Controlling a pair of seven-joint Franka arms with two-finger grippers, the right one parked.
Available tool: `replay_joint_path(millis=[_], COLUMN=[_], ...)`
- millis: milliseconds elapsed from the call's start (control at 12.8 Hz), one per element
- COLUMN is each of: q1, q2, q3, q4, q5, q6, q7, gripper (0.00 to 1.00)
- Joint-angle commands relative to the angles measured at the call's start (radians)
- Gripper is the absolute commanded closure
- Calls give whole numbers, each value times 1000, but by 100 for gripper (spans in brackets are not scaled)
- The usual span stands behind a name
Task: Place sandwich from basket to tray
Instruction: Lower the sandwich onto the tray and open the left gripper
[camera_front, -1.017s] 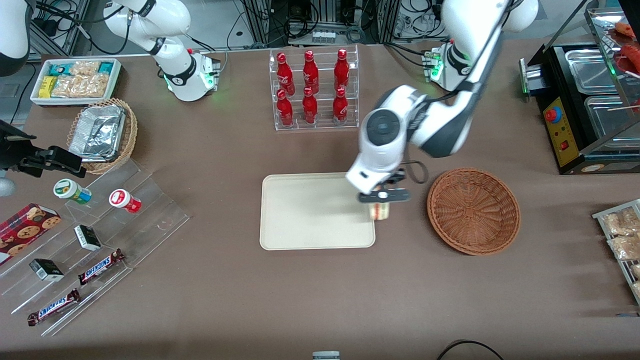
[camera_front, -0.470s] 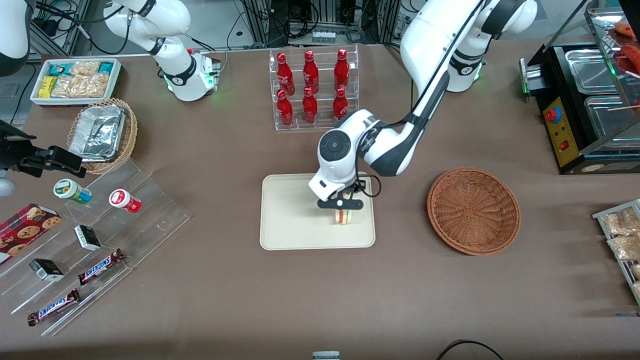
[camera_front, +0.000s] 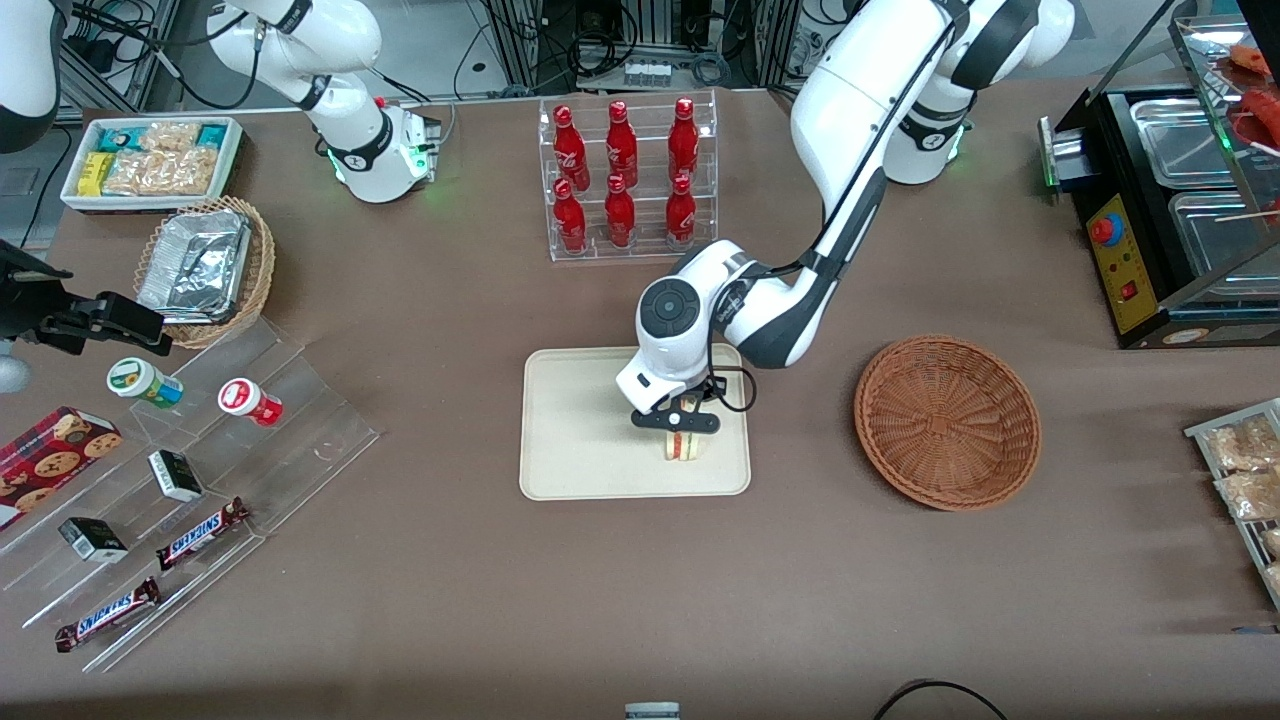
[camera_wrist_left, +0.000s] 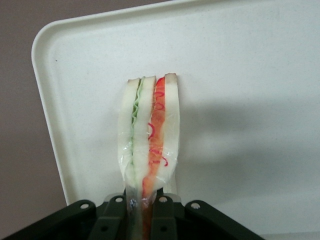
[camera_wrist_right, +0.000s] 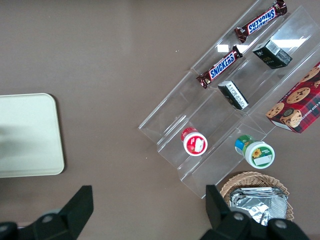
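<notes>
The sandwich is a pale bread wedge in clear wrap, a green filling line beside a red-orange one along its cut face. The gripper is clamped on its end, holding it low over the tray, at about four o'clock from the tray's middle; whether it touches the surface cannot be told. The basket lies at three o'clock from the tray, well apart. A clear rack of red bottles stands at twelve o'clock, farther from the front camera. Nothing stands between the sandwich and the tray.
</notes>
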Motion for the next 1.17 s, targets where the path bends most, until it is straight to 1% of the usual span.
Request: replay_joint_path(millis=[0, 391, 704, 1017, 1096], q1=[-13, -5, 27, 113, 149], q2=[25, -18, -91, -202, -226], q3=[10, 22, 30, 27, 27], q4=[28, 64, 87, 94, 94], q5=[14, 24, 19, 5, 4], q6=[8, -3, -30, -135, -171], q7=[-1, -1, -1, 18, 24], gripper=[1, 0, 0, 0, 0])
